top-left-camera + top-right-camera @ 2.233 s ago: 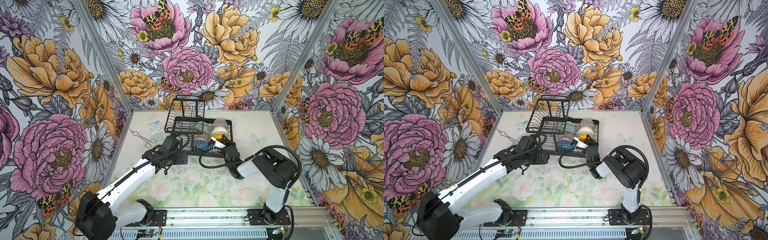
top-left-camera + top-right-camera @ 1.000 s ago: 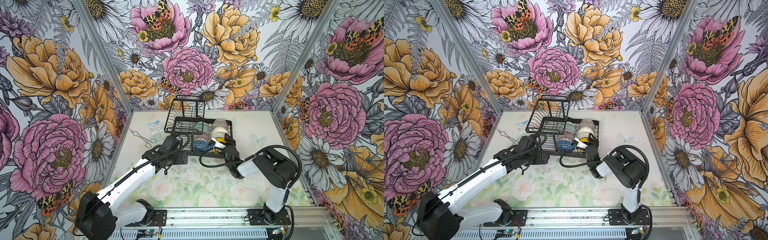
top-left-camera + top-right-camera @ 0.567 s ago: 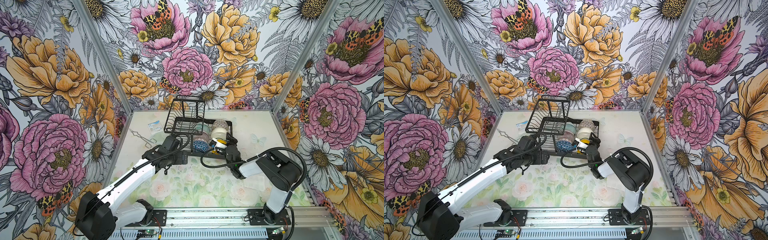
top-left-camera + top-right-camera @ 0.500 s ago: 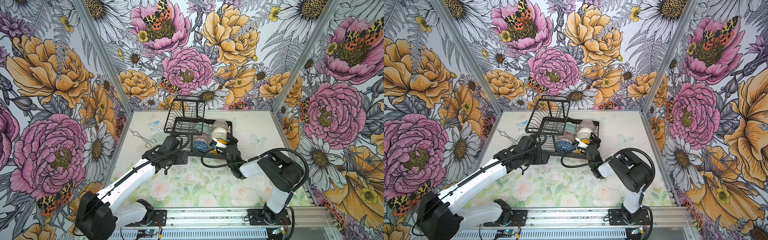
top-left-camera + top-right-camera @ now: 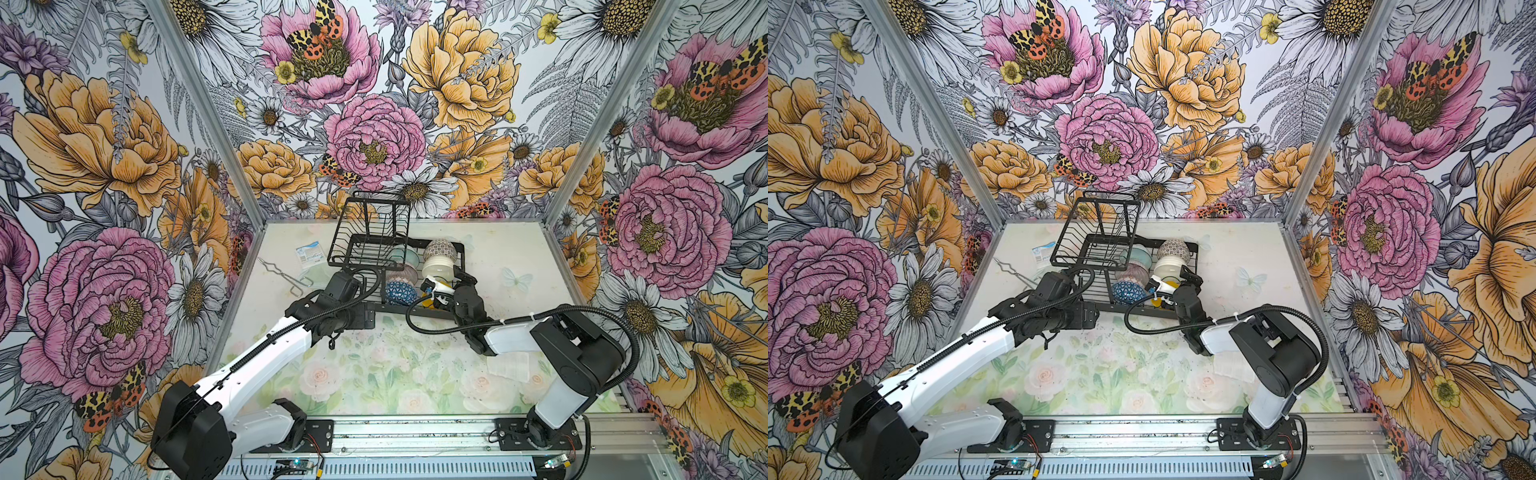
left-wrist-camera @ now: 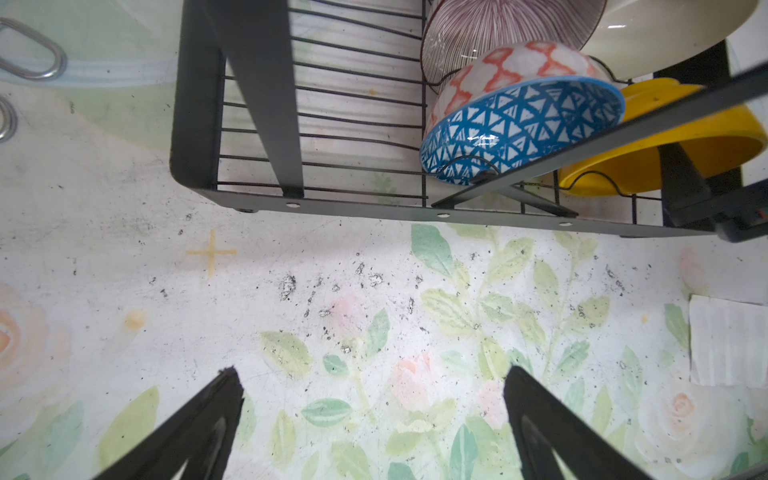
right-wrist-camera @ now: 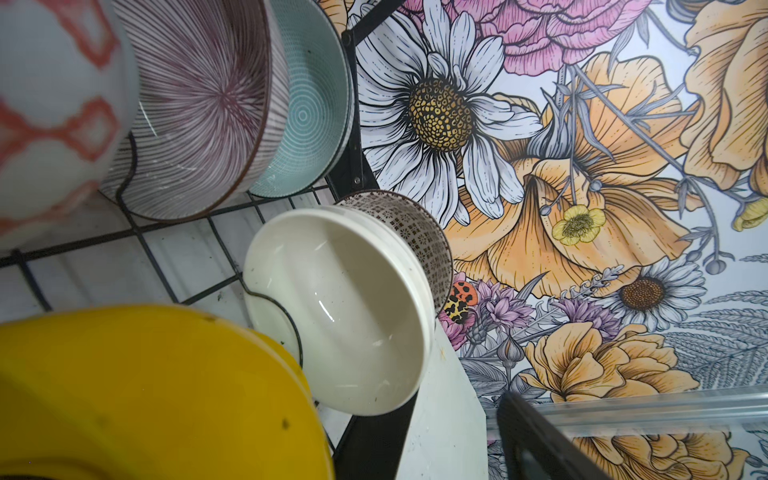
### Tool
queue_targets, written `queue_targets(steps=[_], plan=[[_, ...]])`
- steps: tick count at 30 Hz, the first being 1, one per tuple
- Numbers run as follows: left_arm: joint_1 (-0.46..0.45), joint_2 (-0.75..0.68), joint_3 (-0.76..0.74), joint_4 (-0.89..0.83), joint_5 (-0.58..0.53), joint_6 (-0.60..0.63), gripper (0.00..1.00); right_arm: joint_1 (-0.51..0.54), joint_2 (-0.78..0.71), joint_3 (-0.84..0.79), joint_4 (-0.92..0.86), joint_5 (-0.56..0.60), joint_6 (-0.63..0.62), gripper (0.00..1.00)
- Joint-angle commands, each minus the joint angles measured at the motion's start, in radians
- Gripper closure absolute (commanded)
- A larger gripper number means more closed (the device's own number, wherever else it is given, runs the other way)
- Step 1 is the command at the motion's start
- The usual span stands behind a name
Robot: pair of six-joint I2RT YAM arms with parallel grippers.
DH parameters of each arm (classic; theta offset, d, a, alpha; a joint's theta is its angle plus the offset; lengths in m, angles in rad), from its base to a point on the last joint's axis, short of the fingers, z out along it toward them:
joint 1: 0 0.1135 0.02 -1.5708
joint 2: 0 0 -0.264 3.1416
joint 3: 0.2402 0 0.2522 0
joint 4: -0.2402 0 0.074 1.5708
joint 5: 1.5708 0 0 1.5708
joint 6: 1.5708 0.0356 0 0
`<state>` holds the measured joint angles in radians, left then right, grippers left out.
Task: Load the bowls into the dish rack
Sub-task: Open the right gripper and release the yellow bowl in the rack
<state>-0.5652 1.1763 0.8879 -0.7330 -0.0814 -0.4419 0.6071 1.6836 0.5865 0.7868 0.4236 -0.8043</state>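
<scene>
The black wire dish rack [image 5: 390, 308] stands at the back middle in both top views. Several bowls stand on edge in it: teal [image 7: 311, 104], pink-lined [image 7: 199, 108], blue with white triangles [image 6: 519, 124], black-and-white [image 7: 411, 224], cream [image 7: 345, 307] and yellow [image 7: 145, 395]. My right gripper [image 5: 444, 282] hangs open over the rack's front right corner. The yellow bowl [image 5: 428, 303] rests on the wires just below it, and only one of its fingers [image 7: 536, 440] shows. My left gripper [image 6: 374, 374] is open over the mat in front of the rack, with nothing between its fingers.
A raised basket tier [image 5: 370, 232] sits on the rack's left end. Metal tongs [image 5: 286, 274] and a small blue-and-white packet [image 5: 309, 257] lie left of the rack. A white paper sheet [image 5: 509, 368] lies under the right arm.
My right gripper's jaws have spread and let go of the yellow bowl, which now stands in the rack. The left arm has not moved.
</scene>
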Motion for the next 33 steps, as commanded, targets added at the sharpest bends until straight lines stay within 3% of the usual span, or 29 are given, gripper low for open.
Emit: queue_targets(steps=[1, 33], plan=[[0.002, 0.000, 0.018, 0.011, 0.003, 0.019, 0.01, -0.007, -0.037, 0.023, -0.105, -0.048, 0.038, 0.07], [0.005, -0.060, 0.002, 0.039, -0.018, 0.049, 0.01, -0.014, -0.295, 0.138, -0.698, -0.177, 0.168, 0.05]])
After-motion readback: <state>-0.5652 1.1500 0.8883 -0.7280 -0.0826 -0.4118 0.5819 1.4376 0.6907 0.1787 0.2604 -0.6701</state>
